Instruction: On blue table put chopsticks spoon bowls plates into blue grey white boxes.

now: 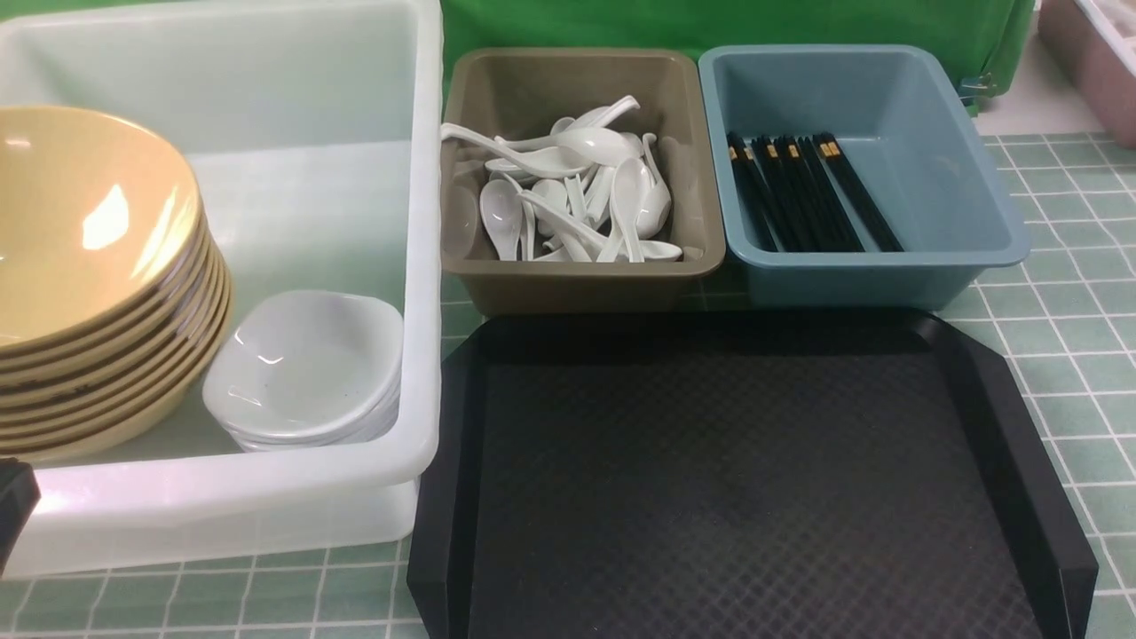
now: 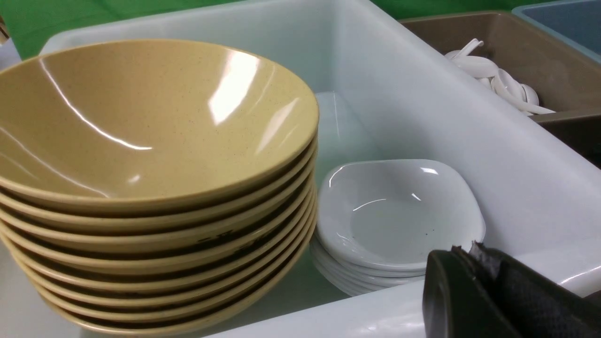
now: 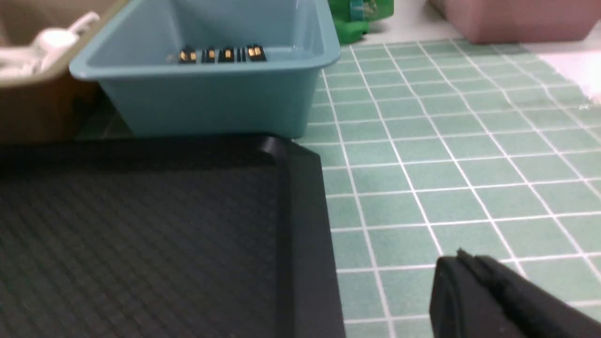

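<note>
The white box [image 1: 417, 266] [image 2: 422, 103] holds a stack of yellow bowls [image 1: 89, 266] [image 2: 150, 155] and a stack of white plates [image 1: 306, 373] [image 2: 394, 211]. White spoons [image 1: 577, 186] [image 2: 497, 80] fill the grey box [image 1: 577, 275]. Black chopsticks [image 1: 808, 191] [image 3: 220, 54] lie in the blue box [image 1: 887, 257] [image 3: 211, 98]. My left gripper [image 2: 465, 251] is shut and empty, just outside the white box's near rim; a corner of it shows in the front view [image 1: 13, 501]. My right gripper [image 3: 462, 258] is shut and empty over the blue table [image 1: 1065, 337] [image 3: 446, 164], beside the tray.
A black textured tray [image 1: 737, 479] [image 3: 141, 234] lies in front of the grey and blue boxes, with nothing on it. A pink container [image 1: 1092, 53] [image 3: 512, 19] stands at the far right. A green backdrop [image 1: 710, 22] runs behind the boxes.
</note>
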Available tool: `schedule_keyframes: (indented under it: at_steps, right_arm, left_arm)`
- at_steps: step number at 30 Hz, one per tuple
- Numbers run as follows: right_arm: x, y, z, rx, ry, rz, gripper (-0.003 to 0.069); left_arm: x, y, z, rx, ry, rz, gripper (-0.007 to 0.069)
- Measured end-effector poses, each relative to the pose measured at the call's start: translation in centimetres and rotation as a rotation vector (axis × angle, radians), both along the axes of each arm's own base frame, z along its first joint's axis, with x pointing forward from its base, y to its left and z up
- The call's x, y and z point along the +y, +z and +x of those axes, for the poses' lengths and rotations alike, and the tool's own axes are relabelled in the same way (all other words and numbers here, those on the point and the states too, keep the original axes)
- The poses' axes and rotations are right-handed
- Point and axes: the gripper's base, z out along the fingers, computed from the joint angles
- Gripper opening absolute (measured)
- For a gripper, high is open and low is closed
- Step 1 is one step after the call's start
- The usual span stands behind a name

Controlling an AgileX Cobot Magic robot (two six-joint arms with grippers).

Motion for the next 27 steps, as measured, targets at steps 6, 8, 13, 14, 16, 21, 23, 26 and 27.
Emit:
schedule_keyframes:
  at_steps: [6,8,13,14,16,21,23,26,27]
  right_arm:
    - [0.00,-0.01,0.00,0.004,0.008,-0.033,0.0035]
    - [0.00,-0.01,0.00,0.004,0.008,-0.033,0.0035]
    - [0.00,-0.01,0.00,0.004,0.008,-0.033,0.0035]
    - [0.00,-0.01,0.00,0.004,0.008,-0.033,0.0035]
    - [0.00,-0.01,0.00,0.004,0.008,-0.033,0.0036]
    - [0.00,-0.01,0.00,0.004,0.008,-0.033,0.0036]
    - [0.00,-0.01,0.00,0.004,0.008,-0.033,0.0036]
    - [0.00,-0.01,0.00,0.004,0.008,-0.033,0.0037]
    - [0.00,-0.01,0.00,0.004,0.008,-0.033,0.0038]
  left_arm:
    - [0.00,0.01,0.00,-0.001,0.000,0.000,-0.0011]
    - [0.00,0.01,0.00,-0.001,0.000,0.000,-0.0011]
    - [0.00,0.01,0.00,-0.001,0.000,0.000,-0.0011]
    - [0.00,0.01,0.00,-0.001,0.000,0.000,-0.0011]
    - [0.00,0.01,0.00,-0.001,0.000,0.000,-0.0011]
    - [0.00,0.01,0.00,-0.001,0.000,0.000,-0.0011]
    - [0.00,0.01,0.00,-0.001,0.000,0.000,-0.0011]
    - [0.00,0.01,0.00,-0.001,0.000,0.000,-0.0011]
    - [0.00,0.01,0.00,-0.001,0.000,0.000,-0.0011]
